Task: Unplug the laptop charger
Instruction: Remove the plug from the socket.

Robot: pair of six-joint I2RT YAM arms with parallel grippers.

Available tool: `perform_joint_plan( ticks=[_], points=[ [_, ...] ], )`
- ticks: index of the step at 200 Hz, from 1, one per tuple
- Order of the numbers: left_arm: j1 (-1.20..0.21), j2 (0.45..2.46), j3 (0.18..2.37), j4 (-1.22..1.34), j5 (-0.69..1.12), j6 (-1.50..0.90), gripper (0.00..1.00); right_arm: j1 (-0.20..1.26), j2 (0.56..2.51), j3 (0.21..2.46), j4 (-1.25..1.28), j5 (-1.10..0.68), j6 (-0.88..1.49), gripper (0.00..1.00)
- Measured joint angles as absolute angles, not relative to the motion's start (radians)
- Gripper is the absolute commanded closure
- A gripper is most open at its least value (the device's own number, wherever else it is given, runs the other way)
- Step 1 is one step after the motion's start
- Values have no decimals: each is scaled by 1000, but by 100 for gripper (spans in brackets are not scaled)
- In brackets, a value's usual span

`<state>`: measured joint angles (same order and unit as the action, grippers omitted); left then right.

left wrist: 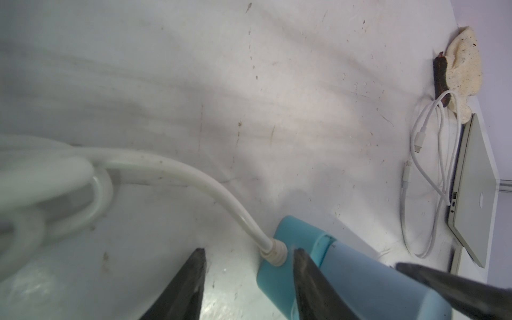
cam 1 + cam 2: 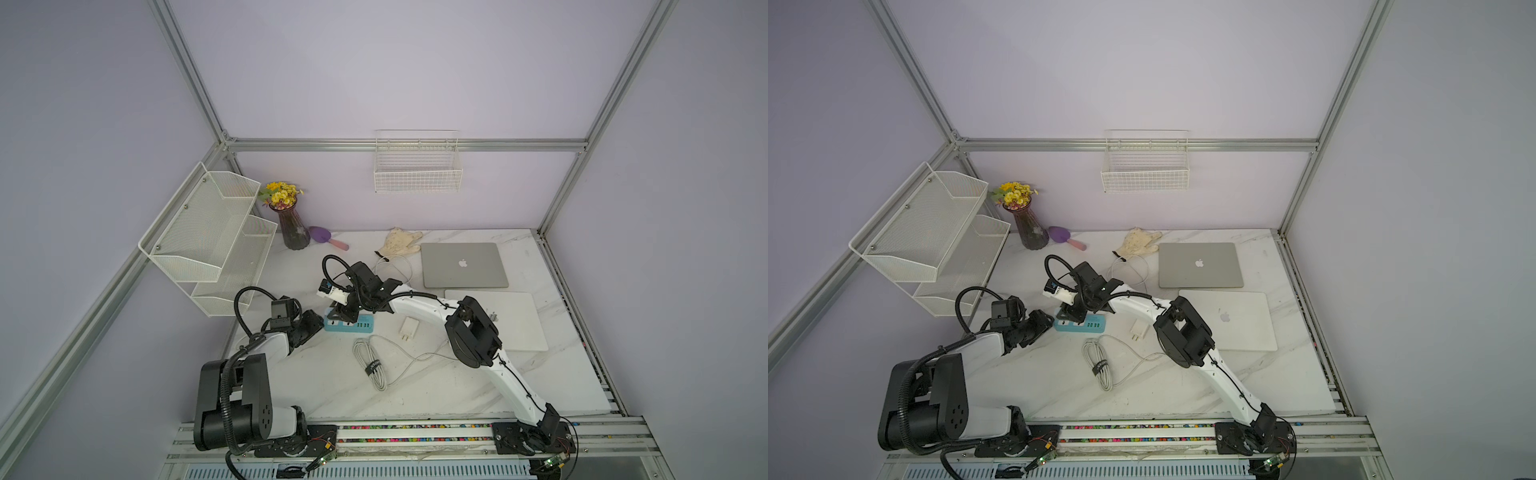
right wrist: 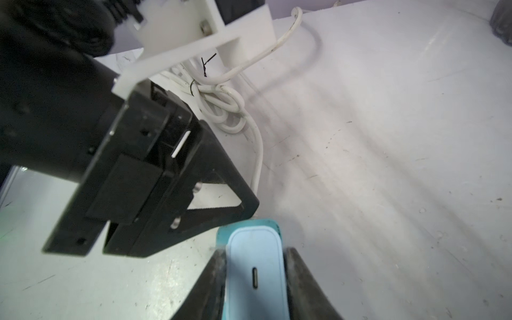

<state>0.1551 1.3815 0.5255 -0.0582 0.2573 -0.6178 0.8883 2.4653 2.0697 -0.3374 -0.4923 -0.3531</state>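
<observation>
Beyond strip [image 2: 353, 328] edge, open tabletop [image 2: 295, 278] (wide)

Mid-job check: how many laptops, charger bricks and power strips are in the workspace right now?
Laptops: 2
Charger bricks: 2, counting the plugged-in charger brick
Power strip: 1
Total: 5

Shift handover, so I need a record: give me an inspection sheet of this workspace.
Surface: marble tabletop, scuffed.
Job's things: laptop charger seated in blue power strip.
Clutter: loose charger, silver laptop, paler laptop, glove, purple scoop, flower vase.
Grippers: right claw closed on the laptop charger; left claw open at the strip's cord end.
Cables: strip cord, strapped grey bundle, thin white cable.
Surroundings: wire basket, mesh shelf, both wall-mounted.
</observation>
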Motion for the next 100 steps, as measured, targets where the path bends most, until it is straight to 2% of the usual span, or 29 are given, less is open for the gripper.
perform_joint_plan(
  ticks=[7, 29, 34, 100],
  points=[
    [155, 1382, 525, -59, 259, -616, 48, 888, 2466, 2070, -339, -493, -357, 80],
    [155, 1381, 525, -60, 262, -615, 43, 888, 2466, 2070, -339, -499, -360, 93],
    [155, 1378, 525, -61, 260, -612, 43, 888, 2466, 2070, -338, -501, -358, 100],
    [142, 1363, 526, -93, 278, -588, 43, 889, 2438, 1981, -222, -484, -340, 100]
  ],
)
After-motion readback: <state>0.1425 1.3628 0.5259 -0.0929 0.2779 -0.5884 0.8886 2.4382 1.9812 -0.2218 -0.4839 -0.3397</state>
